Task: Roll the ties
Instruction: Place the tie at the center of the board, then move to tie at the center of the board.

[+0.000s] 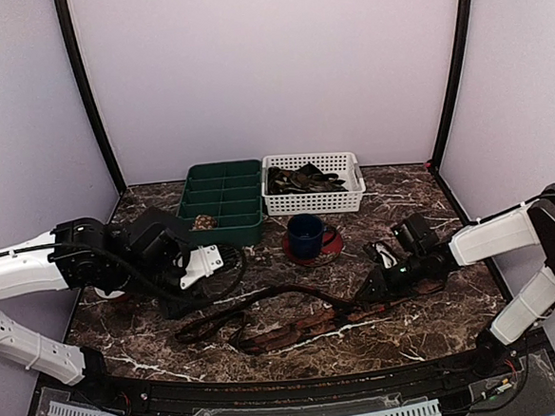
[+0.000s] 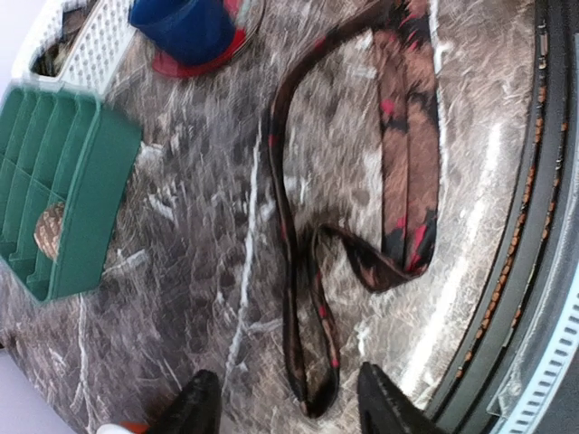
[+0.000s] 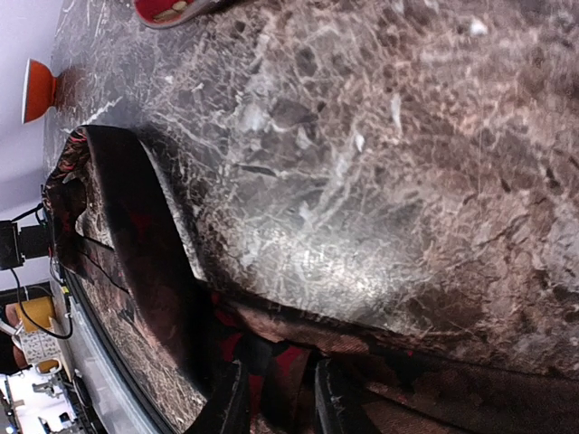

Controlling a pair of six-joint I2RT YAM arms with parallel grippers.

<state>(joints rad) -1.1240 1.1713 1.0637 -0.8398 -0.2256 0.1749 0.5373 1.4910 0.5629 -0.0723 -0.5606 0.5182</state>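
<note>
Dark brown marble table stands between pale walls. At its far side a green compartment tray is just beside a white basket. One rolled tie, a small brownish coil, sits in a front left compartment of the tray. Several dark ties lie loose in the basket. In front of the basket a blue mug stands on a red coaster.

One long necktie, dark brown with red spots, lies unrolled on the table near the front edge, between the two arms. Its narrow part makes loops toward the left side.

The left gripper is well above the table, near the tray. In the left wrist view its fingers are apart, and the looped end of the necktie lies on the table between them, not held.

The right gripper is down at the right part of the necktie. In the right wrist view its fingers are close together and clamped on the fabric of the necktie.
</note>
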